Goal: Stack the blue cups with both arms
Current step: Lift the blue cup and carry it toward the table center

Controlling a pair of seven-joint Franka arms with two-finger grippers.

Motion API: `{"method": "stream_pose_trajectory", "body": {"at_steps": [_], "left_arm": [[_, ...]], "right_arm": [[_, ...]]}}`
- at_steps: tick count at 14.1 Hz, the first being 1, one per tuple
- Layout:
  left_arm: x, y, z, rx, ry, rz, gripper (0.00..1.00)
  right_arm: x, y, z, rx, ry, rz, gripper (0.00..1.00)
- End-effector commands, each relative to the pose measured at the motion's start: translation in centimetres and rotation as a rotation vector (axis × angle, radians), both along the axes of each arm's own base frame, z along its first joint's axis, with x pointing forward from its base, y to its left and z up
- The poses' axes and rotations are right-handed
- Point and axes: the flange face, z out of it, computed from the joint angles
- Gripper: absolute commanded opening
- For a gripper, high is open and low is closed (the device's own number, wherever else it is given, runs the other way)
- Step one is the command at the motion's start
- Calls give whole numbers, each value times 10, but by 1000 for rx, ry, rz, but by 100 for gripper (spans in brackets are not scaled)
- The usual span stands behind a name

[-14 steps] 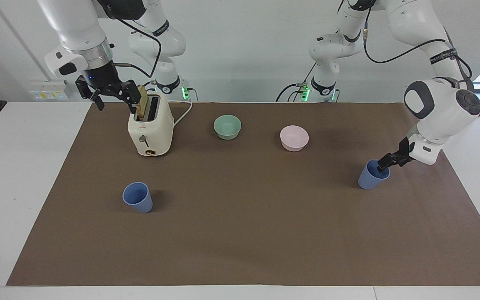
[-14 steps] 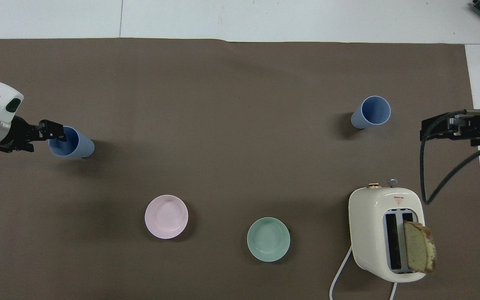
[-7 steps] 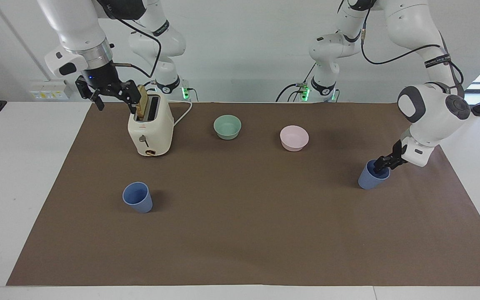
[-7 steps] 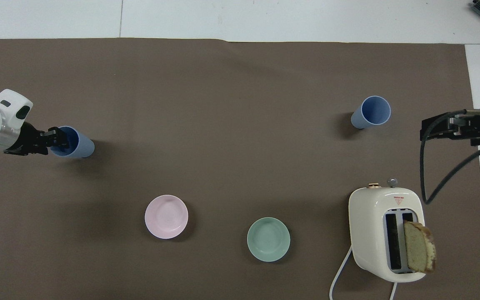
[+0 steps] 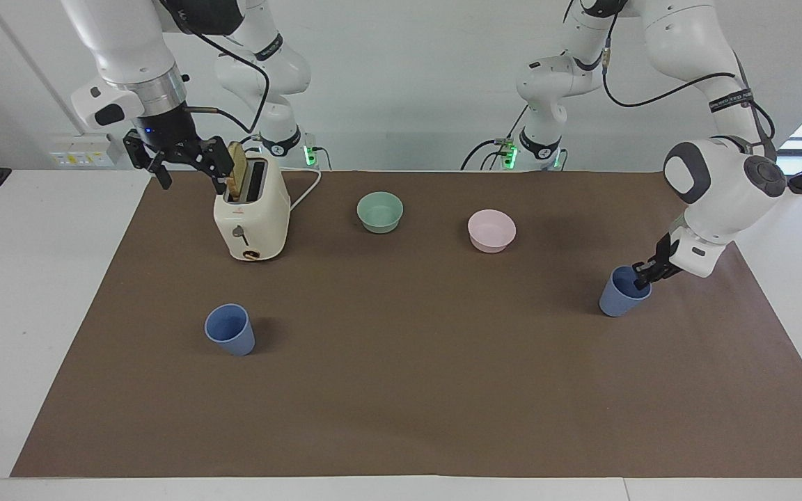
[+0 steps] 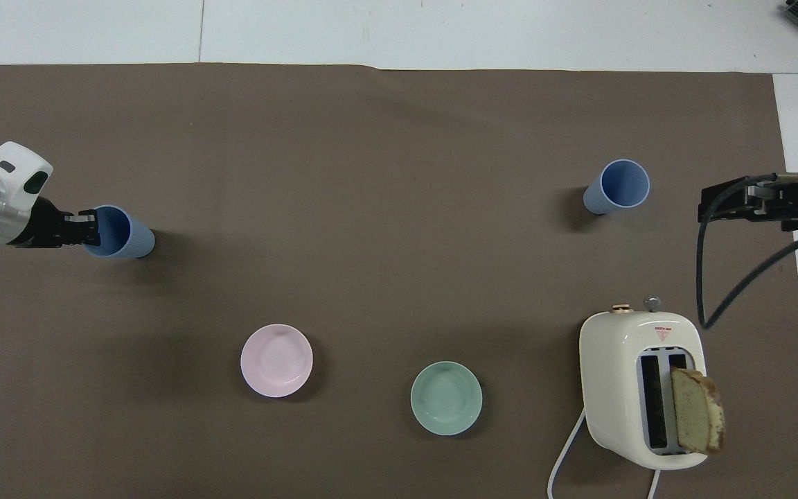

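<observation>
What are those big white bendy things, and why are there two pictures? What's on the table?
They are two robot arms with pincher hands. One picture looks at them from across the table, the other looks down from above. On the brown mat stand two blue cups, a green bowl, a pink bowl and a toaster with bread in it. The left gripper has pinched the rim of one blue cup. The right gripper waits open beside the toaster. The other blue cup stands alone.

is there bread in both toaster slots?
No. In the overhead view only one slot of the toaster holds a bread slice; the slot beside it is dark and empty.
</observation>
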Motion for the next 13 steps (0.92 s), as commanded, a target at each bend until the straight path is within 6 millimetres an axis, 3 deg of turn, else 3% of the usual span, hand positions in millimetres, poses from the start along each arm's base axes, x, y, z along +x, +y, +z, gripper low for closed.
{"method": "stream_pose_trajectory", "body": {"at_steps": [1,5,8,13], "left_arm": [[13,-6,35,-7,-60,-3,0],[23,-55,68,-14,-75,34,0],[25,-106,82,-15,-82,76,0],[0,-247,86,-14,-86,170,0]], "right_arm": [[6,-3,2,1,-20,21,100],[6,-3,1,2,-18,22,100],[6,-2,1,2,-18,25,100],[6,-4,1,3,-18,23,100]]}}
